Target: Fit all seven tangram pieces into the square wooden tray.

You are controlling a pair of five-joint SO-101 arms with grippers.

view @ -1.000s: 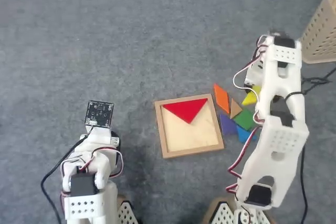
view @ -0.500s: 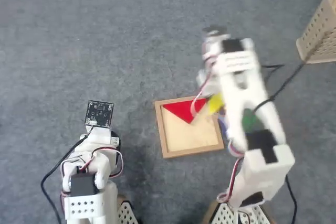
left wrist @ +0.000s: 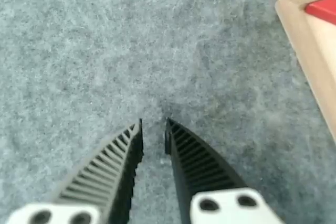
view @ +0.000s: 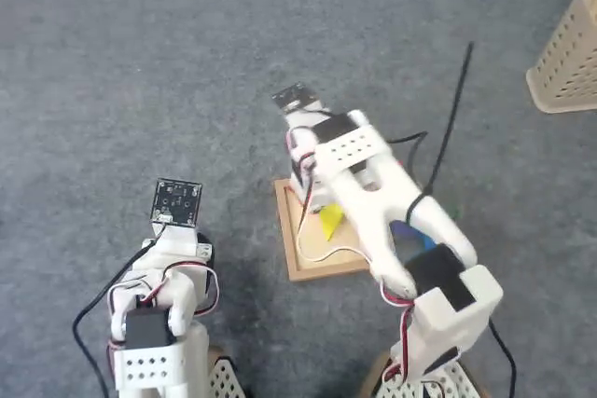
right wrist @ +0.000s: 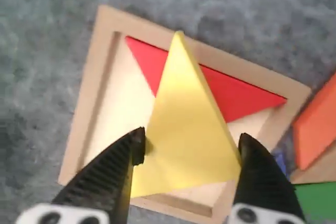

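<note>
Carpet (view: pixel 187 62), right hand (right wrist: pixel 192 137) (holding triangle (right wrist: pixel 184 114)) above tray (right wrist: pixel 97 72)

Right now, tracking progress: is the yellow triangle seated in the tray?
No, the right end effector holds the yellow triangle overlapping the tray rim.

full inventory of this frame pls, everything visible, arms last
wooden tray: 1, light wood, centre of the table
red triangle: 1, red, inside the tray along one edge
yellow triangle: 1, yellow, held above the tray
orange piece: 1, orange, on the table beside the tray
green piece: 1, green, near the orange piece
blue piece: 1, blue, by the tray's corner, mostly hidden
perforated container: 1, beige, far edge of the table
cable: 1, black, behind the tray
table covering: 1, grey, under everything
left gripper: 1, black fingers, slightly open, empty, above the covering
right gripper: 1, black fingers, closed on the yellow triangle
</note>
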